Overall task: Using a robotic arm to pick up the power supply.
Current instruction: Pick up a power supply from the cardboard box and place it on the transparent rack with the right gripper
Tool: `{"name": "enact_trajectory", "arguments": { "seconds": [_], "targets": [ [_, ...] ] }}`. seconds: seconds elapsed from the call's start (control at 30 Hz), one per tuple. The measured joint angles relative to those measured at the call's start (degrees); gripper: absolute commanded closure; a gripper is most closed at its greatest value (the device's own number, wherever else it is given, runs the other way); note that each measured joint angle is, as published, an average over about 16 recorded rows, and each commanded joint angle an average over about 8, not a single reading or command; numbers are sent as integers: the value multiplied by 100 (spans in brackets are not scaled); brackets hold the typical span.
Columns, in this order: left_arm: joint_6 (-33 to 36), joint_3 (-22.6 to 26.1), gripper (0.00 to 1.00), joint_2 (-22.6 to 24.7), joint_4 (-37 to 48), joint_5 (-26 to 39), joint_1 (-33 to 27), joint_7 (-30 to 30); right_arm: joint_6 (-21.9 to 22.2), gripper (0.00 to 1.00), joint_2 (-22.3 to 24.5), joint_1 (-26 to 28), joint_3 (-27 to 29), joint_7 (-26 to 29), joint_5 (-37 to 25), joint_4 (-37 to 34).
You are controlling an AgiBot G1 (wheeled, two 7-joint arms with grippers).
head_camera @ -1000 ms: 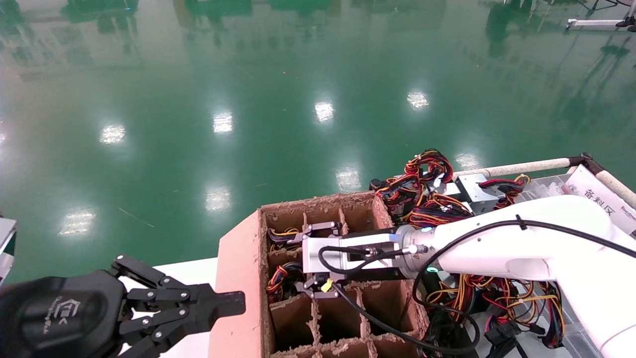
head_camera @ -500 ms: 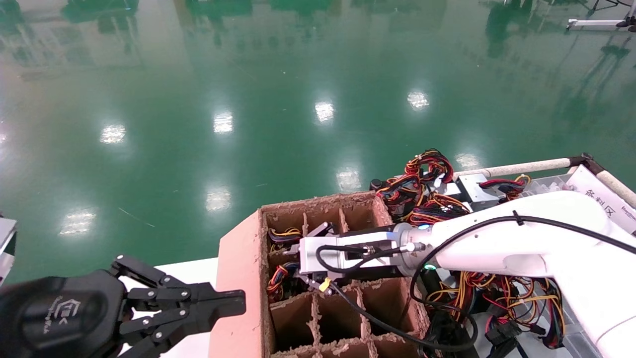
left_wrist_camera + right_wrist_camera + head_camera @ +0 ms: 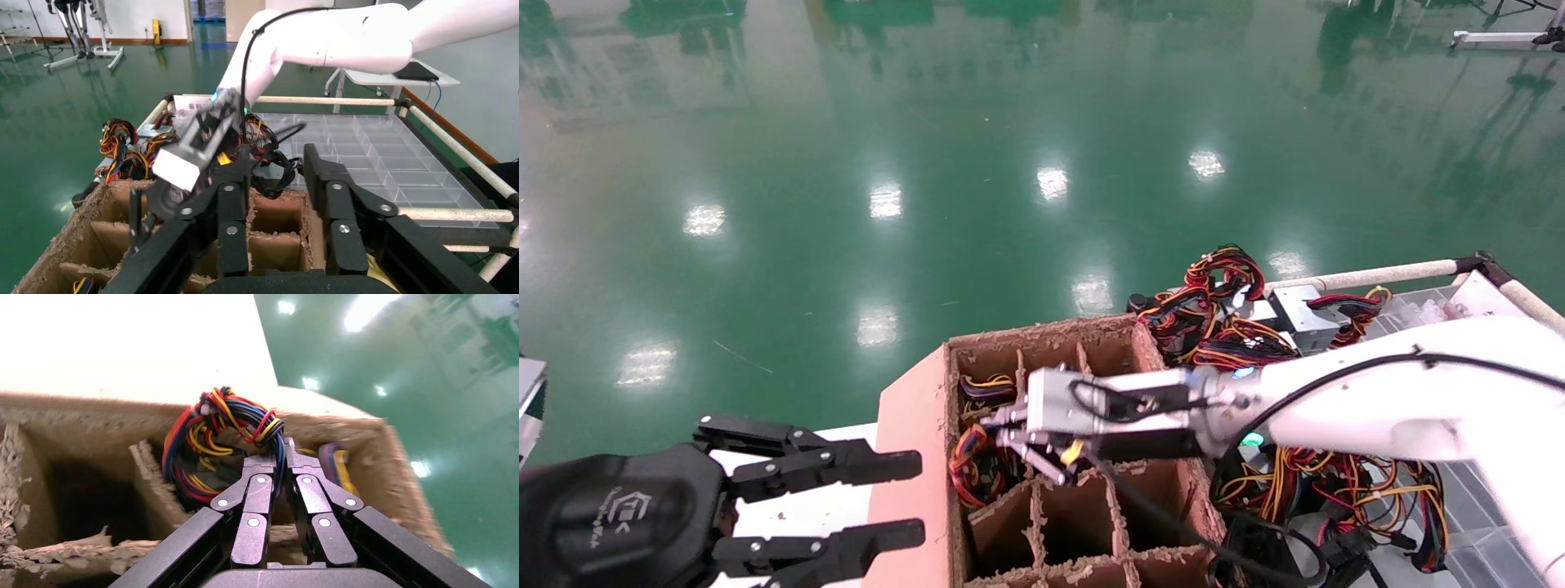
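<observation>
The white robotic arm reaches over a divided cardboard box. Its right gripper points into a cell on the box's left side. In the right wrist view the right gripper is shut on the red, yellow and blue wire bundle of a power supply. The bundle rises out of that cell; the grey body is hidden inside. My black left gripper hangs open at the lower left, beside the box's outer wall, holding nothing. In its own view the left gripper frames two cells.
More power supplies with tangled wires lie piled behind and right of the box. A clear compartment tray with padded white rails lies under them. Another wired cell is at the box's far left. Green floor lies beyond.
The right gripper's fingers closed from wide apart onto the wire bundle, and the wrist tipped down. The left gripper's fingers spread from together to apart.
</observation>
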Motion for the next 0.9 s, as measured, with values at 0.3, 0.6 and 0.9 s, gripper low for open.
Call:
{"name": "enact_trajectory", "arguments": {
  "seconds": [0.3, 0.6, 0.9],
  "targets": [
    [0, 0, 0, 0, 0, 0, 0, 0, -358, 100, 578, 197, 407, 514, 593, 480],
    [0, 1, 0, 0, 0, -1, 0, 0, -568, 100, 1472, 424, 1003, 1105, 1302, 1126],
    [0, 1, 0, 0, 0, -1, 0, 1, -815, 100, 2456, 985, 1488, 1193, 1630, 1014]
  ]
}}
